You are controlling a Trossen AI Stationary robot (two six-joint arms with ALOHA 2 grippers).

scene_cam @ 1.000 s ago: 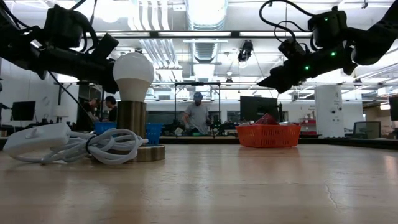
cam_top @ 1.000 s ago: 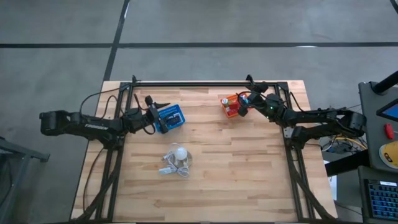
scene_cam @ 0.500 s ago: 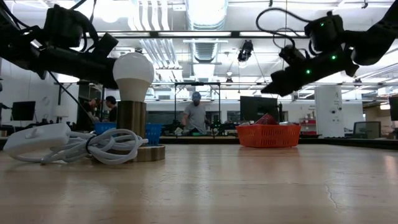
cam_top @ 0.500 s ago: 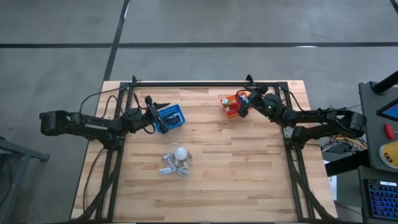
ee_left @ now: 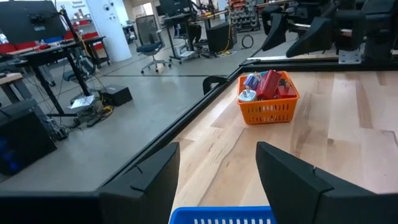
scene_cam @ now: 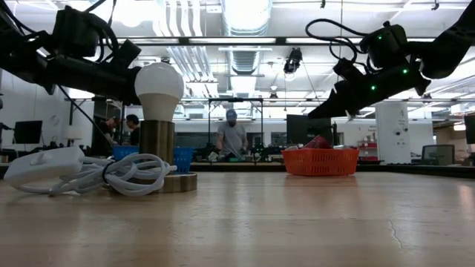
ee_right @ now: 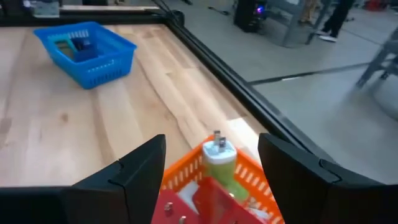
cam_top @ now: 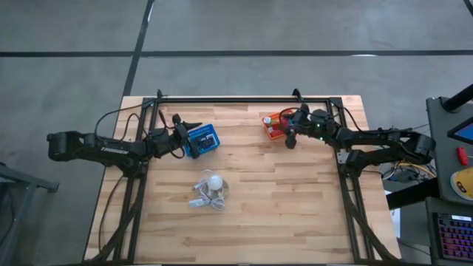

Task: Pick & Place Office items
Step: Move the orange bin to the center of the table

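Observation:
The orange mesh basket (cam_top: 274, 125) stands at the table's far right and holds office items: a red block (ee_right: 208, 198) and a white and green piece (ee_right: 217, 154). My right gripper (ee_right: 211, 140) hovers open just over this basket's near right side, tipped a little downward, with nothing between its fingers. The blue mesh basket (cam_top: 202, 139) stands at the far left with bluish bits (ee_right: 79, 46) inside. My left gripper (ee_left: 217, 149) is open and nearly level at that basket's left rim (ee_left: 224, 216), touching nothing.
A white bulb (cam_top: 213, 182) on a round wooden base stands at the table's middle with its white cord (scene_cam: 96, 175) coiled beside it. Black frame rails (cam_top: 229, 100) run along the far and side edges. People work in the room beyond.
My right gripper has turned and tipped downward, swinging a little toward the near edge beside the orange basket. Both baskets and the bulb stay where they were.

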